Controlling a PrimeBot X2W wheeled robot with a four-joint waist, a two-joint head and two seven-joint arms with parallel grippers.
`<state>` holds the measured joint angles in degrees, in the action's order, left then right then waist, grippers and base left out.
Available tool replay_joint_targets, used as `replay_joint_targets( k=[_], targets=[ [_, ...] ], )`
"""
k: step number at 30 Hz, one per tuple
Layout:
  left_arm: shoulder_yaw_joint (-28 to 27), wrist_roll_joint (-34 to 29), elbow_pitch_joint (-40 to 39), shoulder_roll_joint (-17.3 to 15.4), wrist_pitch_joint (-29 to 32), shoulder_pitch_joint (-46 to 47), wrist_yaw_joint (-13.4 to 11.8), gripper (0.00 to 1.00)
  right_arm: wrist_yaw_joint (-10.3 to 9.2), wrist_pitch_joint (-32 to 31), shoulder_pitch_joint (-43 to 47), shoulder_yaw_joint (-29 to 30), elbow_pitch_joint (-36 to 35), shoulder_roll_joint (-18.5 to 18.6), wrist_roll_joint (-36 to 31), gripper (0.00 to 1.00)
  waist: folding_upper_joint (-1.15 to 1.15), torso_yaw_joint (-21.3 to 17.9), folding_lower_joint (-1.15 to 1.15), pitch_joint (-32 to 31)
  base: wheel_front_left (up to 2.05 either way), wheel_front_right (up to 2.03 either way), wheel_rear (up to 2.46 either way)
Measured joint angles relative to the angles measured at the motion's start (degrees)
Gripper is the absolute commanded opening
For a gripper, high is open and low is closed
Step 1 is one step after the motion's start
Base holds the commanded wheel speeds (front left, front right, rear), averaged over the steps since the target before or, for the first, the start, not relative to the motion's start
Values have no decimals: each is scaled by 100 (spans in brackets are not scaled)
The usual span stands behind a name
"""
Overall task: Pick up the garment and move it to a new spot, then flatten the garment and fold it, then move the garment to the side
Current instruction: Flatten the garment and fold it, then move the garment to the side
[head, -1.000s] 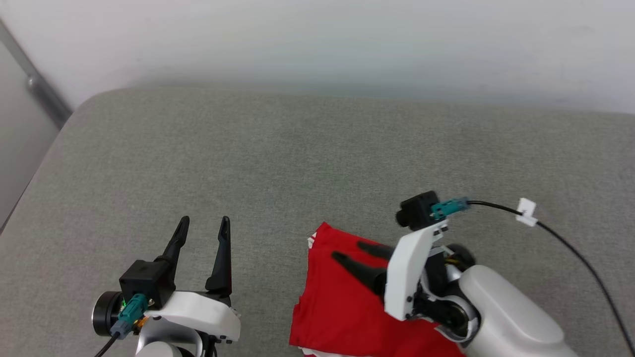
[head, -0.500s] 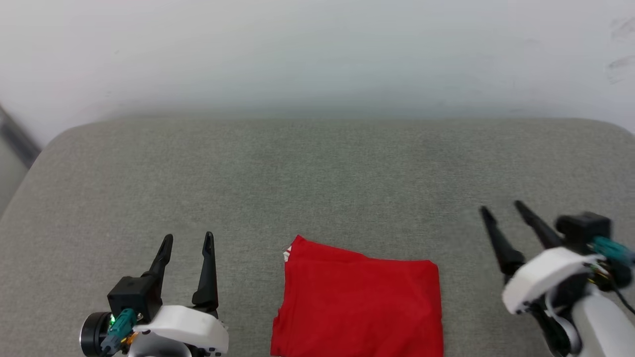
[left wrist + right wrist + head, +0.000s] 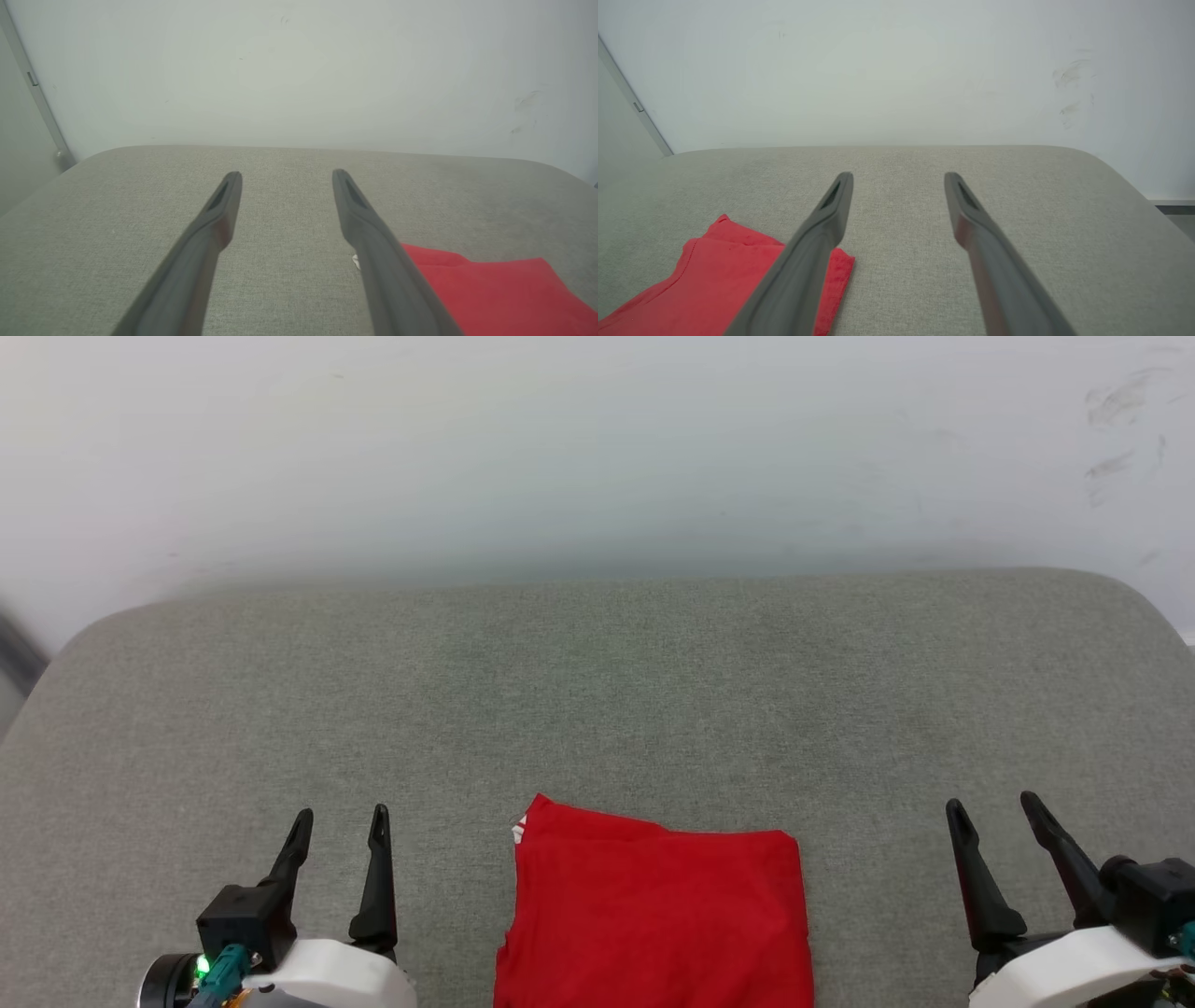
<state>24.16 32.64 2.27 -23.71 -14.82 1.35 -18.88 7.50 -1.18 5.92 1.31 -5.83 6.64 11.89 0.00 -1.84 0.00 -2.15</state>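
Head view, left gripper (image 3: 342, 812): you had its two dark fingers spread wide with nothing between them, at the lower left, pointing up the picture over the grey cushion (image 3: 597, 691).
Head view, right gripper (image 3: 991, 800): you had it spread just as wide and empty, at the lower right, fingers leaning a little to the left.
Garment (image 3: 653, 915): the red garment lay folded into a neat rectangle on the cushion between your two grippers, apart from both. Its near end was cut off by the bottom edge, and a bit of white showed at its far left corner.
Left wrist view: your fingers hung over bare fabric, with the garment to their right, partly behind the right finger.
Right wrist view: you saw the garment at the lower left, partly behind the left finger.
Cushion: grey woven fabric with rounded far corners.
Wall (image 3: 597, 448): pale, just behind the cushion, with dark scuffs at the upper right.
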Motion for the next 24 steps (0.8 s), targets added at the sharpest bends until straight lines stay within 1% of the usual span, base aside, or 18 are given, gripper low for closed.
replay_joint_targets(
  k=[6,13,15,18,22,24],
  targets=[
    [-77,-11,30,30,-8,-95,20,100,0,-197,225,8,-375,-127,-86,100,0,-55,0,-2,0,0,0],
    [-153,-20,44,83,-9,-94,58,100,0,-393,235,55,-475,-160,-94,100,0,-60,0,25,0,0,0],
    [-209,-29,36,99,-10,-93,58,100,0,-545,236,130,-426,-170,32,100,0,-54,0,32,0,0,0],
    [-292,-80,14,137,-10,-91,56,100,0,-1021,233,347,-166,-164,498,100,0,-29,0,45,0,0,0],
    [-387,-194,-53,260,-19,-70,78,100,0,-1674,79,884,415,137,981,100,0,88,0,80,0,0,0],
    [-416,-256,-71,318,-25,-40,119,100,0,-2145,-57,1029,750,183,1273,100,0,178,0,106,0,0,0]
  ],
)
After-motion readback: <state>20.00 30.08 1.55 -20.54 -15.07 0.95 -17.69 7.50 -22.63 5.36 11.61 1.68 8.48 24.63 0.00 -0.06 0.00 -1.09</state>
